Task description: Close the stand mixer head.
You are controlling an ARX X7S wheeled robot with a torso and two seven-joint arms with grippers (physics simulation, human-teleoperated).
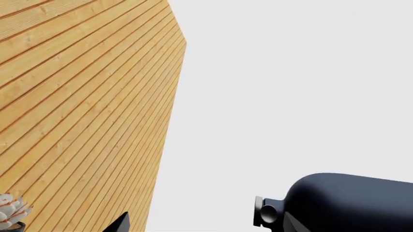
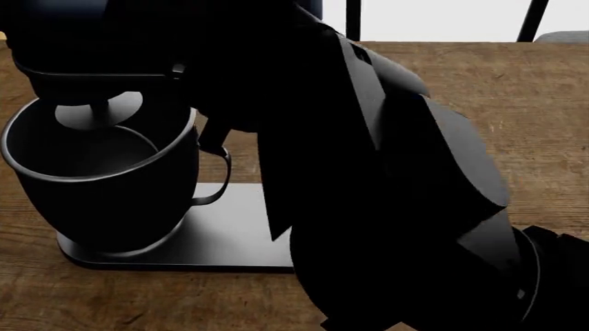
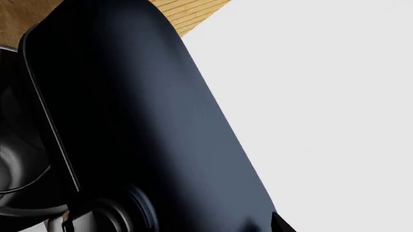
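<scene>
1. far left of the head view sits the black bowl (image 2: pixel 101 186) with its silver rim and handle, parked on the mixer's flat base plate (image 2: pixel 221 238) on the wooden bench (image 2: pixel 515 117); the grey hub (image 2: pixel 96 110) hangs just over the bowl's mouth
2. the stand mixer head (image 2: pixel 92 41) is the bulky rounded black lump above the bowl, top left; looks already low over the bowl, though I can't tell if it's fully seated
3. handling guess: heavy, rigid, glossy shell, so probably slippery; no need to grip it, I'd just push down on the broad top near the front end, away from the hinge
4. further right, one faceted black robot arm (image 2: pixel 396 207) blocks most of the view; which arm it is, I can't say
5. fingers: only dark tips at the wrist views' edges, so clenched or released, can't tell for either side
6. no brand, label or readable writing anywhere
</scene>
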